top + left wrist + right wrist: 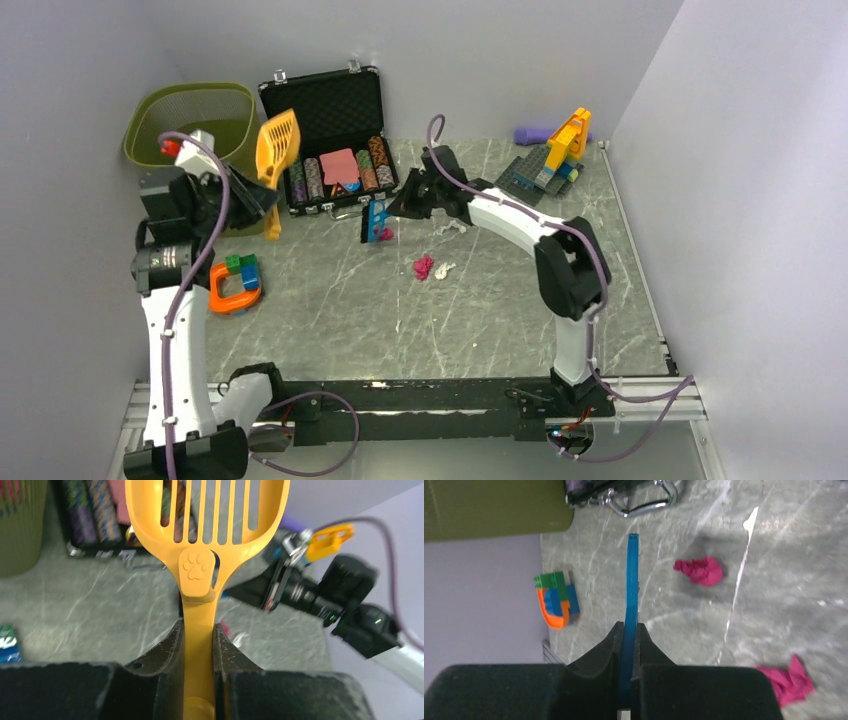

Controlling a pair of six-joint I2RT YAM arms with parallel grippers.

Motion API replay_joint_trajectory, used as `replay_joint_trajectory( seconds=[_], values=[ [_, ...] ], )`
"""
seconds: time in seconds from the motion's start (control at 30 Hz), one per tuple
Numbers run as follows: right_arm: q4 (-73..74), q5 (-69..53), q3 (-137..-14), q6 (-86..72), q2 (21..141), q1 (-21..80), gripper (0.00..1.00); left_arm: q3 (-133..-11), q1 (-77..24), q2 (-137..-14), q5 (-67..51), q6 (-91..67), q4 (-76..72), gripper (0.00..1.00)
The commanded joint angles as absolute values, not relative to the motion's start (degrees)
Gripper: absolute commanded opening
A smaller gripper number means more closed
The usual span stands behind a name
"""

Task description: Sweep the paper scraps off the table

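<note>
Nearest lens, left gripper [199, 645] pressed tight on handle of orange slotted scoop [205, 525], held raised beside green bin [190, 120]. Right gripper [628, 635] pinching thin blue tool [632, 575] edge-on, over mid-table. Paper scraps [423, 266]: one pink wad just beside tool, pink and white pair farther right, lying on grey marble table [500, 320].

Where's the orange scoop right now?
Top view, far left: the orange scoop is clamped in the left gripper, between the green bin and the open black case.
</note>
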State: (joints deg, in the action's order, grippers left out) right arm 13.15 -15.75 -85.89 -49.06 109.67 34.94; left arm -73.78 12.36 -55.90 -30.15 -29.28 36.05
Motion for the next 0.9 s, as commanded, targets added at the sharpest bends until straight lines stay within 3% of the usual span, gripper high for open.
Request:
replay_joint_trajectory(
  seconds=[0.0, 0.1, 0.23, 0.43, 0.63, 0.87],
  values=[
    [5.5, -15.77, -92.23, -58.22, 116.8, 34.98, 0.0, -64.96, 9.21, -53.49, -20.75, -22.99, 37.18, 0.0],
    [10.72, -9.63, -95.64, -61.69, 121.48, 34.89, 0.0, -61.72, 6.57, -53.01, -18.81, -21.7, 36.63, 0.0],
    [30.02, 2.13, -101.63, -65.19, 124.46, 34.91, 0.0, -59.63, 3.81, -52.87, -15.34, -19.26, 36.22, 0.0],
    [41.11, 18.29, -95.62, -68.53, 115.05, 34.33, 0.0, -57.07, 0.42, -52.55, -12.07, -17.25, 34.17, 0.0],
    [36.36, 21.2, -90.9, -62.75, 105.39, 33.2, 0.0, -52.53, -4.11, -51.59, -9.41, -17.08, 30.42, 0.0],
    [16.71, 7.01, -89.35, -54.14, 104.93, 28.14, 0.0, -49.92, -4.92, -49.2, -12.45, -14.77, 27.48, 0.0]
  ],
)
